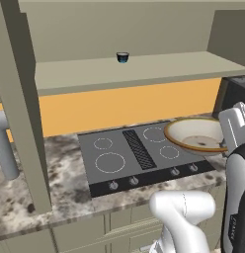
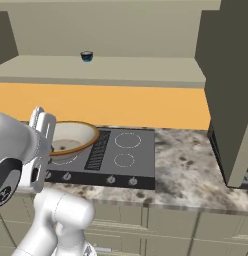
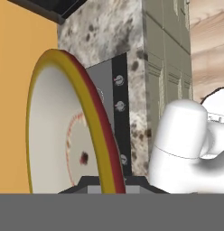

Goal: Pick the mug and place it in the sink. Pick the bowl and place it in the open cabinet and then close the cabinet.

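Bowl: hanging in the air over the right side of the hob — clear of the speckled tabletop, tilted a little.
Gripper: clamping the bowl's orange-brown rim — jaws pinched on it, edge-on in the hand view.
Cabinet: standing open above the orange wall, its shelf carrying a tiny blue cup.
Door: swinging out at the left.
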{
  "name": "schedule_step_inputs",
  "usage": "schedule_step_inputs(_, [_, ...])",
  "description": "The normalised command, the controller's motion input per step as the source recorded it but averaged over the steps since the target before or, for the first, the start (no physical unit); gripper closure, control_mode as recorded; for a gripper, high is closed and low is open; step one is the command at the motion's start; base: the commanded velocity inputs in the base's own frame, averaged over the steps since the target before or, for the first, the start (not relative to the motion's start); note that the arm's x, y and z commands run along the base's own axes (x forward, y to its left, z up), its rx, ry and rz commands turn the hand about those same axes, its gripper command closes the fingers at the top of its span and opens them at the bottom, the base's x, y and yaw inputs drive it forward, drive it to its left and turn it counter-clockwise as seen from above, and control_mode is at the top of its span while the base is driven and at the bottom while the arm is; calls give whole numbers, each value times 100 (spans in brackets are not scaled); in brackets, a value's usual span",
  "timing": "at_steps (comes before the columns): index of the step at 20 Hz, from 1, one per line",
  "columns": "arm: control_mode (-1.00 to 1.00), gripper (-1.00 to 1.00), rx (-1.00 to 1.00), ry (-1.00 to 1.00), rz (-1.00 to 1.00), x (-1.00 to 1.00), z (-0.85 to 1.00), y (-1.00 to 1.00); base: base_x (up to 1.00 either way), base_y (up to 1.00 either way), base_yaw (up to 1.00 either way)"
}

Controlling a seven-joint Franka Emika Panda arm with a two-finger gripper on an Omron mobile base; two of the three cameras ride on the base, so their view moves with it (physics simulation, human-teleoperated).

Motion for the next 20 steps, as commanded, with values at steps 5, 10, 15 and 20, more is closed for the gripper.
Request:
schedule_step_inputs(5, [-100, 100, 0, -16, -2, -15, 30, 0, 0, 0, 0])
schedule_step_inputs(10, [-100, 100, 0, -19, -5, -24, 40, 0, 0, 0, 0])
schedule_step_inputs(15, [-100, 100, 0, -5, -9, 0, 34, -9, 0, 0, 0])
schedule_step_inputs(20, [-100, 100, 0, -9, -6, 0, 32, -27, 0, 0, 0])
